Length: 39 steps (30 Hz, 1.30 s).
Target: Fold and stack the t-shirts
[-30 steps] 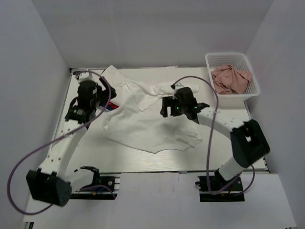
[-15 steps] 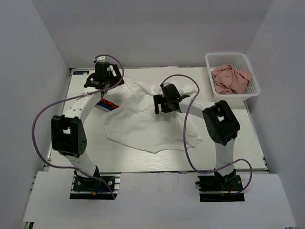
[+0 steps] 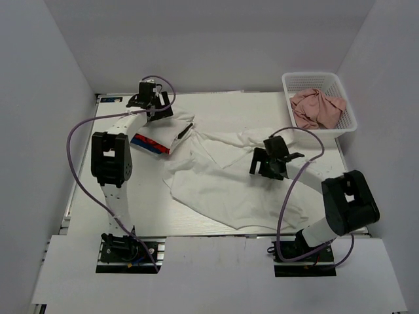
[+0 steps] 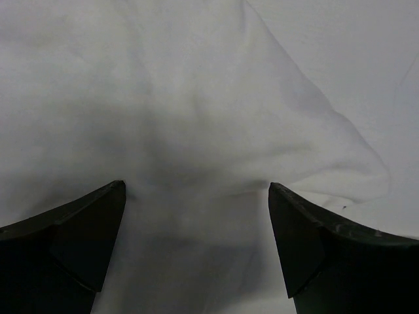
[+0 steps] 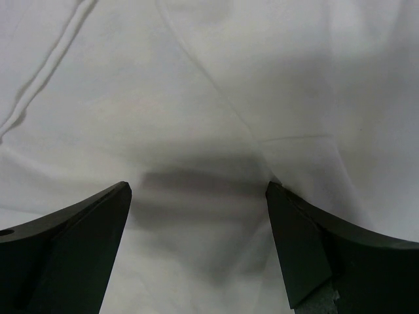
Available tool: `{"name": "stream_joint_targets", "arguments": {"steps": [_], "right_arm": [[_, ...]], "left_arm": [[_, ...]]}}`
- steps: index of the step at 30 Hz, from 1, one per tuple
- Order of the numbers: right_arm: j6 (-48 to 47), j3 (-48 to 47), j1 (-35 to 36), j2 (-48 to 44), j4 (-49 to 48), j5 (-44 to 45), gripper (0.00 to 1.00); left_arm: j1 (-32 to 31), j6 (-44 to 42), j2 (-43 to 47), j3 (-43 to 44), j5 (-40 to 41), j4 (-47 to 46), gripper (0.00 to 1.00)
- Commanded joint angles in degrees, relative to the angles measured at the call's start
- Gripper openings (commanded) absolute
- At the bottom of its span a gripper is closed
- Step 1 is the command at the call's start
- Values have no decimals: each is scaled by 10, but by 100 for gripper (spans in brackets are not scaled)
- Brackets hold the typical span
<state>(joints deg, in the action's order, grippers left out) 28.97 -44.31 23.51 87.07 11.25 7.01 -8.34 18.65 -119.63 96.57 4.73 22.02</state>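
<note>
A large white t-shirt lies crumpled across the middle of the table, stretched from back left to front right. My left gripper stands open over the folded stack at the back left, and white cloth fills the space between the fingers. My right gripper is open too, low over the shirt's right part, its fingers straddling a seam fold. A folded stack with red and blue edges peeks out from under a white folded t-shirt at the left.
A white plastic basket holding a crumpled pink cloth stands at the back right corner. Grey walls close in the left, back and right. Purple cables loop off both arms.
The left gripper went to the back-left corner and stayed there. The right gripper moved right and nearer, and the white shirt shifted rightward with it, uncovering more of the red and blue stack.
</note>
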Motion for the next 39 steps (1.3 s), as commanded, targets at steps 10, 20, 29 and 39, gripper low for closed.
{"name": "stream_joint_targets", "arguments": {"steps": [10, 20, 29, 39], "right_arm": [[-60, 1, -32, -155, 73, -11, 90], [-97, -17, -32, -155, 34, -45, 90], [-88, -52, -32, -115, 31, -32, 90], [-106, -81, -32, -109, 51, -22, 90]], "left_arm": [[23, 23, -93, 41, 95, 68, 100], [104, 144, -193, 181, 183, 150, 100], [148, 127, -233, 275, 159, 118, 100], [148, 45, -228, 377, 86, 98, 100]]}}
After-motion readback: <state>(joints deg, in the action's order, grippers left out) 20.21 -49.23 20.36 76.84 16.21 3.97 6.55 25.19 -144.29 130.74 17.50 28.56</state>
